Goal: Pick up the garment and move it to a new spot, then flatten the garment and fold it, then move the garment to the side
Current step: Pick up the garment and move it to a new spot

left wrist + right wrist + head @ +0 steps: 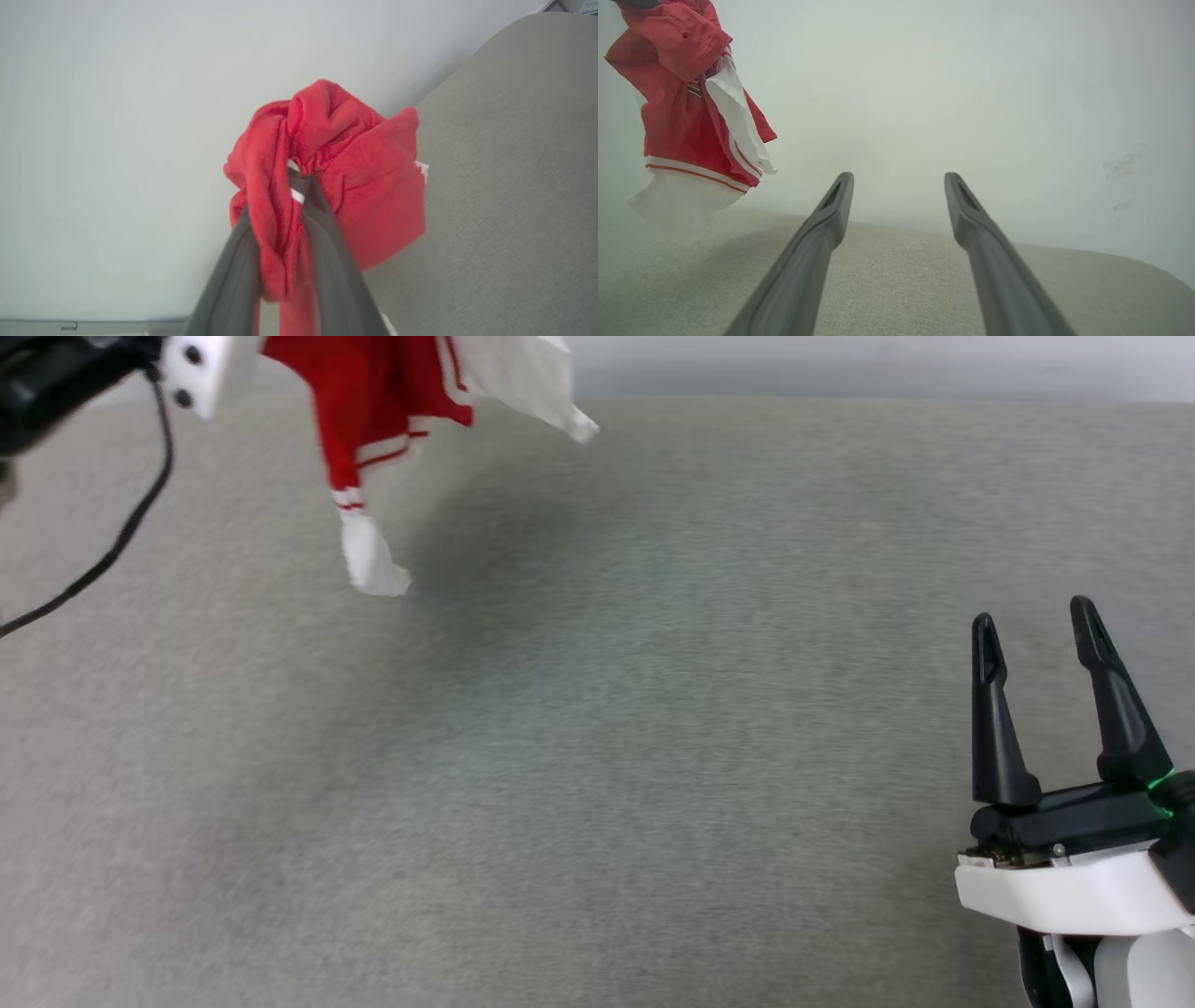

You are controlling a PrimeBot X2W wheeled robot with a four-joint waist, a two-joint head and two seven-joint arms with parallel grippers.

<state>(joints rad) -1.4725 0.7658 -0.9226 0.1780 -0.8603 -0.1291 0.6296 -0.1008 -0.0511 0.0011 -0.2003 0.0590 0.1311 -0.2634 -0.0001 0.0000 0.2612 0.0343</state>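
Garment (373, 392) hangs clear of the grey cloth surface (597, 756) at far left. Red body is bunched. A white sleeve (373, 560) with striped trim is its lowest point, with its shadow on the cloth below.

Left gripper (280, 205): fingers (327, 242) nearly together, clamped on a thick wad of red fabric that spills over and around both tips. A black cable (140, 513) loops down beside the raised left arm.

Right gripper (1034, 621): near right, low over the surface, well apart from the garment. Fingers (822, 242) spread wide, nothing between them, touching nothing.
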